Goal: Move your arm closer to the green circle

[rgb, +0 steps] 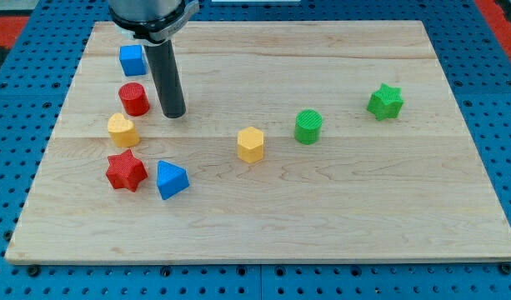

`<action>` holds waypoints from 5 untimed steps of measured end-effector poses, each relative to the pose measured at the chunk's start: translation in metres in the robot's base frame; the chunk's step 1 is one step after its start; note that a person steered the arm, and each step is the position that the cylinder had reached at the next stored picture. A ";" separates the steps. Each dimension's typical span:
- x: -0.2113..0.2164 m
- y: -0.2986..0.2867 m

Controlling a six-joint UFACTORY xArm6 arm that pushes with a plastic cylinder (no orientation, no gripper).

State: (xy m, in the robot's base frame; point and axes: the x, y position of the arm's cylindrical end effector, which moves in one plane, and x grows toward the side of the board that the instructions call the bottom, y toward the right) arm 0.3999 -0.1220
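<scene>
The green circle (308, 127) stands on the wooden board (338, 217), right of the middle. My tip (173, 114) rests on the board at the upper left, far to the left of the green circle. It is just right of the red circle (134, 99) and below the blue cube (132, 60). A yellow hexagon (250, 144) lies between my tip and the green circle, a little lower.
A green star (385, 102) sits right of the green circle. A yellow heart-like block (122, 130), a red star (126, 171) and a blue triangle-like block (171, 180) cluster at the left. A blue pegboard (497, 92) surrounds the board.
</scene>
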 end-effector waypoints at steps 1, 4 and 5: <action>-0.017 -0.007; -0.045 0.017; -0.072 0.073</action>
State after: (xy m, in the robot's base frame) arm 0.3280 -0.0494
